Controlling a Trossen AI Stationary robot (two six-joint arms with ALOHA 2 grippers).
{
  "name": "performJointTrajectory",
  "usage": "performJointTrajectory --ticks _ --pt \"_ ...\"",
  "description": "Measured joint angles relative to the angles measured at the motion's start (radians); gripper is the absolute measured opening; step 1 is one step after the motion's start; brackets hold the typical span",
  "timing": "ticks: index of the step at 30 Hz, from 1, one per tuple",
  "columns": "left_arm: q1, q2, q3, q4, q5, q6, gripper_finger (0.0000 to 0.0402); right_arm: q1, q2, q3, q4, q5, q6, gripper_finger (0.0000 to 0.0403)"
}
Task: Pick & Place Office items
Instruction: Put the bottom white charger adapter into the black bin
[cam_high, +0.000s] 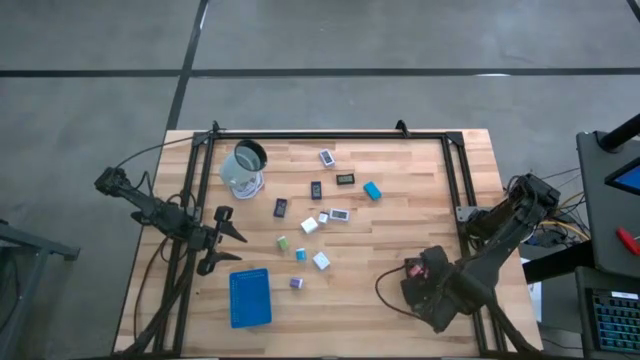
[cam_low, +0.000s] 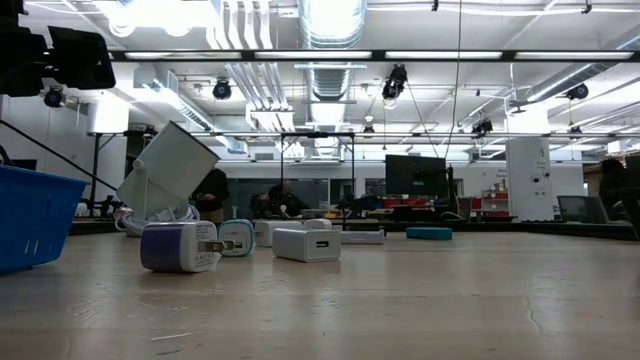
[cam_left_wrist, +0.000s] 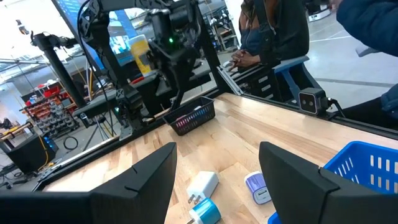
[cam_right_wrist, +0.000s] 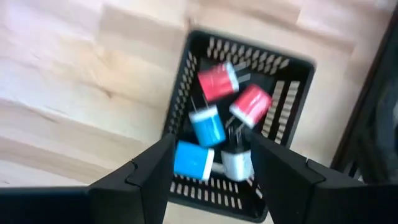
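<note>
Looking down on a wooden worktop (cam_high: 400, 250), two dark arms are seen at its left and right sides. Toward the left edge, the left gripper (cam_high: 228, 238) is held well above the surface with its fingers partly open and nothing between them. A blue tray (cam_high: 250, 297) is placed just beside it, near the front edge. Behind the gripper, toward the back left corner, a clear round cup (cam_high: 245, 168) is seen lying tilted. Across the middle of the worktop the office items (cam_high: 320, 222) are scattered loosely, well apart from both grippers: small white, teal, green and purple blocks and flat dark rectangles. At the front right corner, the right gripper (cam_right_wrist: 208, 163) is positioned over a black tray (cam_right_wrist: 292, 68), fingers parted and empty. Red, blue and white charger blocks (cam_right_wrist: 214, 84) are shown lying inside that tray. Beyond the table, a seated person (cam_left_wrist: 273, 31) is partly visible.
</note>
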Motion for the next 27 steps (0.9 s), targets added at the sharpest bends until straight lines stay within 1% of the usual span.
performJointTrajectory --ticks 4,8,11,15,20,25,27 --pt "0.0 0.0 0.0 0.0 0.0 0.0 0.0234 -0.002 0.0 0.08 -0.112 0.088 -0.007 0.0206" --pt "0.0 0.0 0.0 0.0 0.0 0.0 0.0234 -0.004 0.0 0.131 -0.177 0.241 -0.025 0.0206" --pt "0.0 0.0 0.0 0.0 0.0 0.0 0.0234 -0.005 0.0 0.141 -0.182 0.403 -0.091 0.0206" --pt "0.0 0.0 0.0 0.0 0.0 0.0 0.0234 -0.011 0.0 0.14 -0.179 0.653 -0.143 0.0206" --pt "0.0 0.0 0.0 0.0 0.0 0.0 0.0234 -0.046 0.0 0.139 -0.163 0.902 -0.193 0.0206" --pt "0.0 0.0 0.0 0.0 0.0 0.0 0.0234 -0.118 0.038 0.139 -0.062 1.041 -0.319 0.0206" --pt "0.0 0.0 0.0 0.0 0.0 0.0 0.0234 -0.153 0.061 0.139 -0.004 1.07 -0.379 0.0206"
